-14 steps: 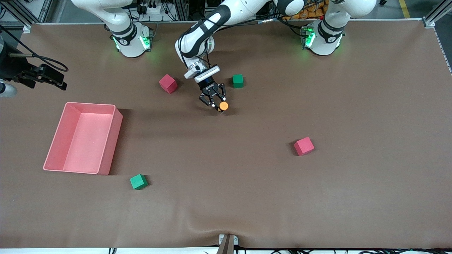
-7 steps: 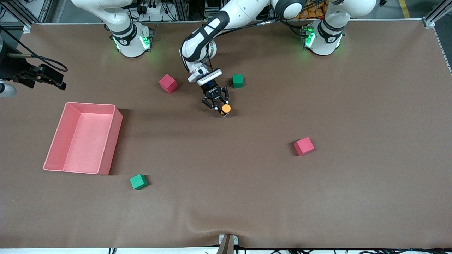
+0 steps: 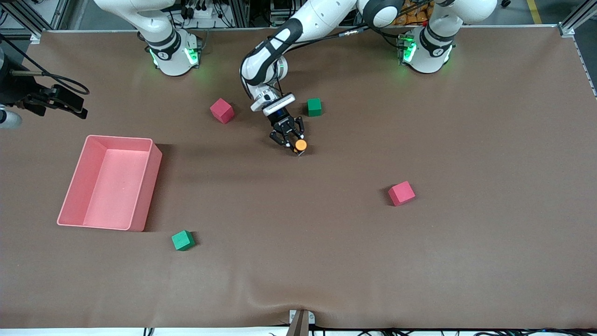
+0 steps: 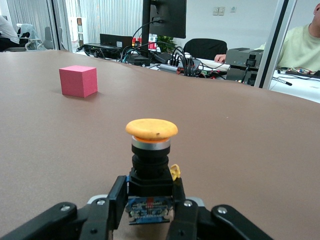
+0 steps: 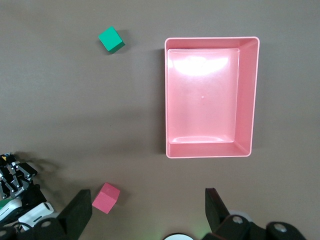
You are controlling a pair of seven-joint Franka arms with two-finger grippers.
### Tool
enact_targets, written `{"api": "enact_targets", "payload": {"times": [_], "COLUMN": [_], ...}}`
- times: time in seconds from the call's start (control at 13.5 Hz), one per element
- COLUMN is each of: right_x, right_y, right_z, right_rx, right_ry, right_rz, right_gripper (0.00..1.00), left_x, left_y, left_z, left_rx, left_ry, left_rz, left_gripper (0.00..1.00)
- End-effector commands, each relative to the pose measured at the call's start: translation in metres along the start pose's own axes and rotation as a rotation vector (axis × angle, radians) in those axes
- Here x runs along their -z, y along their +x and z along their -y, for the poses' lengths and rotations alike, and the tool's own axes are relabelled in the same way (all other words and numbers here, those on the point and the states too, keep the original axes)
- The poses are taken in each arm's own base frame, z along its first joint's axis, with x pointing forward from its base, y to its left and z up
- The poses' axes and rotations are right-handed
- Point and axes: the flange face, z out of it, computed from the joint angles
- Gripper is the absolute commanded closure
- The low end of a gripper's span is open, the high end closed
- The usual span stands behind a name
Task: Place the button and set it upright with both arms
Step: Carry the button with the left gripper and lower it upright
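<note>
Clamping the button [image 4: 151,160] upright, the left claw [image 4: 150,215] shows detail (right claw [image 5: 145,210] spread, waiting).

A matt brown table covering [image 3: 419,261], slightly rippled at its near edge, is seen under a glossy pink plastic bin [image 5: 250,100], matt foam-like cubes [image 4: 78,80], and a button [image 4: 151,150] with a matt orange cap.

button [image 3: 300,145] in left claw [image 3: 294,143] between two cubes, tray [image 3: 74,196] toward right arm's end
</note>
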Motion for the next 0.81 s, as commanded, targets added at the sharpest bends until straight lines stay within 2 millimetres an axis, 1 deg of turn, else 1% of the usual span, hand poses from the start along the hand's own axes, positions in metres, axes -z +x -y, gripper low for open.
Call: {"api": "enact_targets", "payload": {"times": [0.0,0.22,0.3,0.37,0.44,0.59,0.67,0.74], "right_x": [0.0019,0.0019,0.0019,0.0019,0.0020,0.0019,0.0020,0.0019], "right_y": [-0.0016,-0.0016,-0.0016,-0.0016,-0.0015,-0.0018,-0.0016,-0.0018], "right_z": [-0.0029,-0.0029,-0.0029,-0.0029,-0.0029,-0.0021,-0.0020,-0.0021], "right_rx": [0.006,0.006,0.006,0.006,0.006,0.007,0.006,0.007], "right_ry": [-0.017,-0.017,-0.017,-0.017,-0.017,-0.018,-0.017,-0.017], "right_rz": [0.002,0.002,0.002,0.002,0.000,0.002,0.000,0.002], "right_gripper": [0.00,0.00,0.00,0.00,0.00,0.00,0.00,0.00], "left_x": [-0.0041,-0.0058,-0.0054,-0.0045,-0.0045,-0.0026,-0.0022,-0.0017], "left_y": [-0.0097,-0.0134,-0.0125,-0.0107,-0.0107,-0.0084,-0.0074,-0.0065], "left_z": [0.0000,0.0019,0.0014,0.0005,0.0005,-0.0006,-0.0011,-0.0015], "left_rx": [0.015,0.016,0.017,0.020,0.020,0.019,0.017,0.017], "left_ry": [-0.023,-0.022,-0.022,-0.023,-0.023,-0.023,-0.023,-0.023], "left_rz": [-0.040,-0.042,-0.041,-0.040,-0.040,-0.037,-0.036,-0.036], "left_gripper": [1.00,1.00,0.98,0.83,0.72,0.58,0.44,0.37]}}
